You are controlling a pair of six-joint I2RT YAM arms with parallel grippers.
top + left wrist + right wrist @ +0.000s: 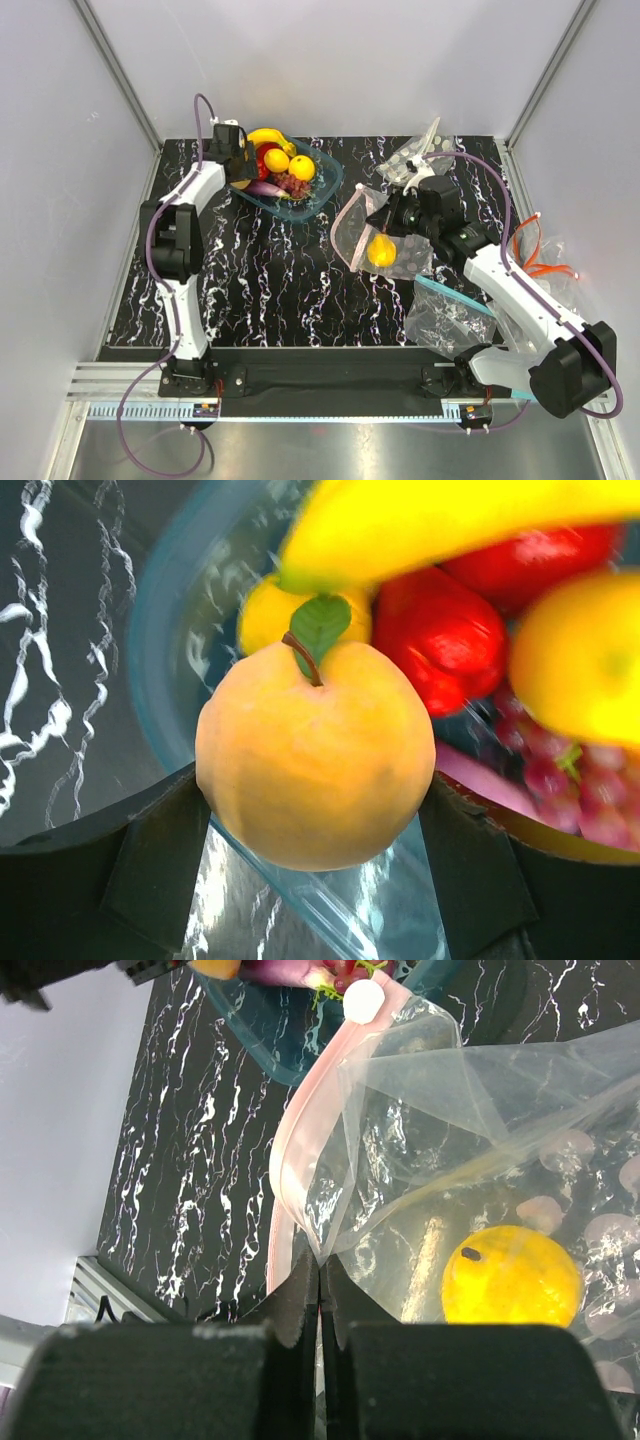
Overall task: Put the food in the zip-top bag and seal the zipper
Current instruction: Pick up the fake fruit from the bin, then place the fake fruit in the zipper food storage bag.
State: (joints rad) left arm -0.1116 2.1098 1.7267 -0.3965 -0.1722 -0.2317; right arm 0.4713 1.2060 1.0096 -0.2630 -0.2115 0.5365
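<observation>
wrist views only: left jaws grip peach (315, 755) | right jaws pinch bag (400, 1140)

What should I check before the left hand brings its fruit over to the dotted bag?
1. Fruit held: ok. The left hand is closed on a peach-coloured fruit, with one finger on each side.
2. Fruit lifted off the tray: cannot tell.
3. Bag held: ok. The right hand is shut on the zip-top bag at its mouth edge.
4. Mouth open: ok. The pink zipper bows away from the other edge, and it forms a loop in the top view.
5. Room inside: probably ok. Only one yellow fruit lies in the bag.
</observation>
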